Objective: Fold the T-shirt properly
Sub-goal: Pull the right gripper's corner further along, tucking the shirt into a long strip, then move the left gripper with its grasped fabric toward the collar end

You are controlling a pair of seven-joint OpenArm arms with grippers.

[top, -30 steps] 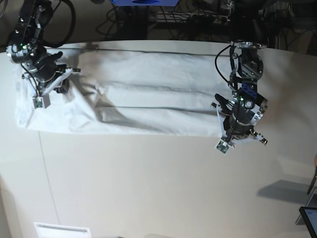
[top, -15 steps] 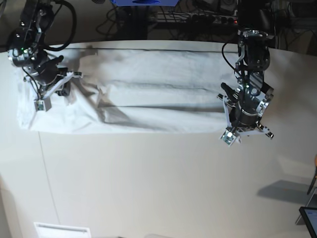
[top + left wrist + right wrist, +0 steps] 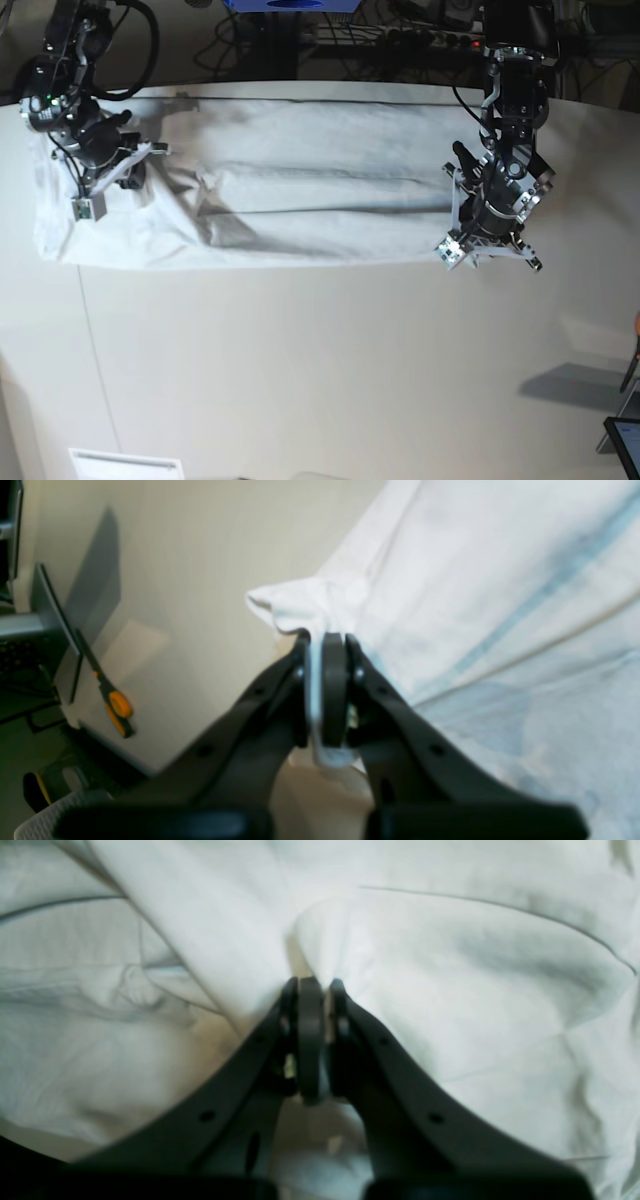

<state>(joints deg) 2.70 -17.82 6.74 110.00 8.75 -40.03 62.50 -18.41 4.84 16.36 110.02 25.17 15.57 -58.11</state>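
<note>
The white T-shirt [image 3: 300,190] lies as a long wrinkled band across the back of the table. At its right end in the base view, my left gripper [image 3: 478,228] is shut on the cloth. The left wrist view shows the fingers [image 3: 334,680] pinching a lifted corner of the T-shirt [image 3: 295,605]. At the band's left end, my right gripper [image 3: 118,172] is shut on it. In the right wrist view a raised fold of the T-shirt [image 3: 450,990] runs into the closed fingers [image 3: 310,1030].
A white paper label [image 3: 125,465] lies at the table's front left edge. Orange-handled scissors [image 3: 114,705] rest near the table's edge beside my left arm. A dark screen [image 3: 625,440] shows at the front right. Cables [image 3: 390,40] run behind the table.
My left arm has moved toward the back of the table with the shirt's right end, drawing that end back. My right arm has barely moved, still holding the left end.
</note>
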